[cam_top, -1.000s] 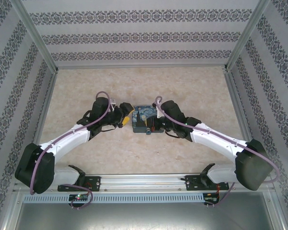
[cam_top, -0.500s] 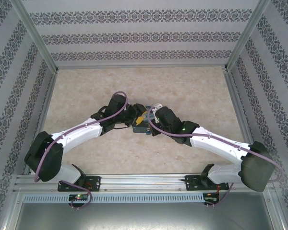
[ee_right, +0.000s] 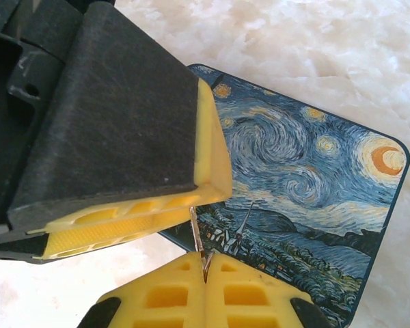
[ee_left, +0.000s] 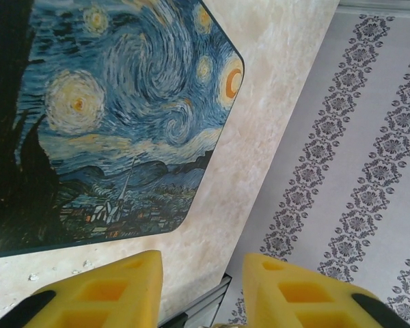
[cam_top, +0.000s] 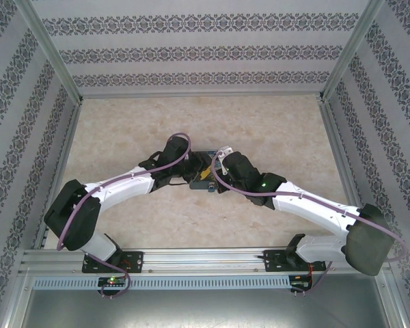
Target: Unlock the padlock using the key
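Observation:
My right gripper (ee_right: 205, 263) is shut on the key (ee_right: 197, 232), a thin metal sliver that sticks up out of the pinch. The key's tip reaches the lower edge of one yellow finger (ee_right: 137, 212) of my left gripper. Both grippers hang over the blue-and-yellow painting box (ee_right: 307, 178). In the left wrist view my left gripper (ee_left: 201, 263) is open, with bare table showing between its fingers and the box (ee_left: 123, 116) ahead to the left. A tiny blue spot (cam_top: 210, 186) at the box's near edge may be the padlock; it is too small to tell.
From above, the two grippers meet over the box (cam_top: 206, 158) at mid-table. Patterned walls (cam_top: 205, 51) and metal rails enclose the beige table (cam_top: 260, 123). In the left wrist view the table's edge and a wall (ee_left: 355, 157) lie close on the right.
My left arm has swung right until its gripper meets the right one over the box, and its jaws have narrowed. The right gripper shifted a little and stayed shut.

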### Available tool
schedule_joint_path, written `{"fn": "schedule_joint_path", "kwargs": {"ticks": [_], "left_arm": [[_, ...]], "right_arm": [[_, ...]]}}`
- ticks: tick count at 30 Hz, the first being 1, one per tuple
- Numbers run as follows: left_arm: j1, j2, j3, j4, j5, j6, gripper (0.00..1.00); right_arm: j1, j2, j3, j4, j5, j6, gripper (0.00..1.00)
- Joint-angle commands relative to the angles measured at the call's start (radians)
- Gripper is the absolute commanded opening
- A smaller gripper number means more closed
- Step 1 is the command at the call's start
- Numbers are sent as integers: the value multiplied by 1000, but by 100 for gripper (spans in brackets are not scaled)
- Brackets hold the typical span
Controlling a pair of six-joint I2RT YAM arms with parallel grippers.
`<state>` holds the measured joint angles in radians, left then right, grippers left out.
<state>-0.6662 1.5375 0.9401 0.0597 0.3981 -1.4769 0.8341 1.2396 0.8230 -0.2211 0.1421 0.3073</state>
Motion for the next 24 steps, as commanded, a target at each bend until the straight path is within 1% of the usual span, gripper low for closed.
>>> {"fn": "schedule_joint_path", "kwargs": {"ticks": [1, 8, 15, 22, 24], "left_arm": [[-20, 12, 34, -5, -9, -23, 33], [-26, 20, 34, 1, -6, -22, 21], [-30, 21, 34, -6, -6, -16, 13], [-33, 23, 38, -10, -9, -6, 0], [-31, 21, 37, -13, -14, -2, 0]], "right_arm": [[10, -14, 1, -4, 23, -4, 0], [10, 0, 4, -3, 23, -2, 0], [10, 4, 5, -4, 24, 1, 0], [10, -1, 7, -7, 31, 9, 0], [8, -6, 8, -11, 35, 12, 0]]}}
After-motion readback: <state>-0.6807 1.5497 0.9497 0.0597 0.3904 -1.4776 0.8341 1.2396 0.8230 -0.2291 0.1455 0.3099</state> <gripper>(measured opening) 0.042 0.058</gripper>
